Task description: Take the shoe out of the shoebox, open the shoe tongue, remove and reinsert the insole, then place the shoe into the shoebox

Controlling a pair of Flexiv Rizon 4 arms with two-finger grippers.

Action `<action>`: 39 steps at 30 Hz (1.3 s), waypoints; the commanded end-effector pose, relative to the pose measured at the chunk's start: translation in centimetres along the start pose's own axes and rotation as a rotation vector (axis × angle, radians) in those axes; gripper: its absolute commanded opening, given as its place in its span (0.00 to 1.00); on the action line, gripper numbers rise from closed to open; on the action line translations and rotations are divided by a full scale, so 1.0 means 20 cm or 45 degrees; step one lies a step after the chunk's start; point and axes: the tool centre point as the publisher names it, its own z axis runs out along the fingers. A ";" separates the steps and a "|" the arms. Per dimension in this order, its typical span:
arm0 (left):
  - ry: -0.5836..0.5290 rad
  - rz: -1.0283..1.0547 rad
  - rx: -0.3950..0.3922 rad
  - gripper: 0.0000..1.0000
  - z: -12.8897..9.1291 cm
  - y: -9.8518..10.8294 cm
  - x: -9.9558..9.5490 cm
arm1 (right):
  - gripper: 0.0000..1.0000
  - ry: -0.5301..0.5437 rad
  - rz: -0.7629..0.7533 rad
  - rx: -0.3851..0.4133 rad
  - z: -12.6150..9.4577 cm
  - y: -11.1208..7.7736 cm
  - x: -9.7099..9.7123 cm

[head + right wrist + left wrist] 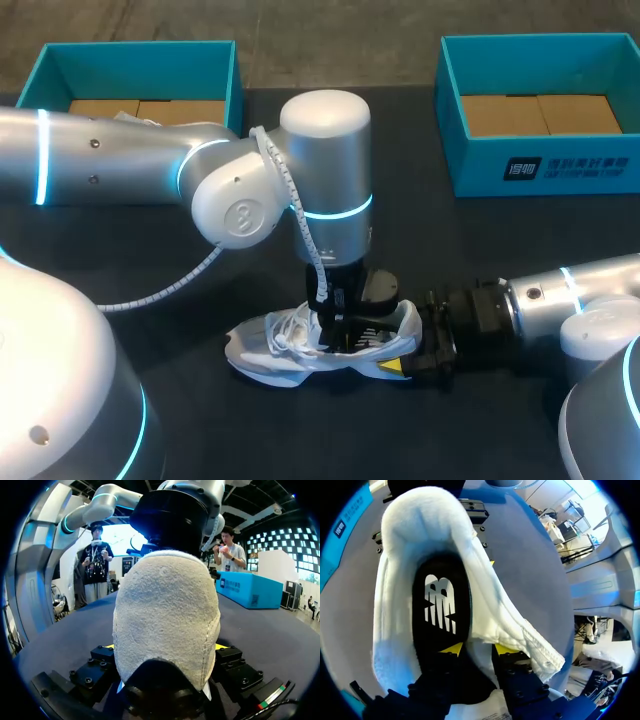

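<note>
A white shoe [290, 345] lies on its sole on the dark table, toe to the left. My left gripper [340, 335] comes straight down into its opening. In the left wrist view the black insole [440, 605] with a white logo lies inside, and my left gripper [478, 649] stands open, one tip on the insole and the white padded lining [520, 630] between the tips. My right gripper [420, 350] comes in low from the right and is shut on the heel. The padded heel [165, 615] fills the gap of my right gripper [165, 647].
Two open teal shoeboxes stand at the back of the table, one at the left [140, 55] and one at the right [540, 165], both with brown cardboard floors. The left box also shows beyond the heel. My left arm [110, 155] crosses above the left half.
</note>
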 end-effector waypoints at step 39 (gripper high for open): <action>-0.225 0.012 0.004 0.00 -0.12 0.10 -0.22 | 0.00 -0.002 0.000 0.003 0.00 0.00 0.00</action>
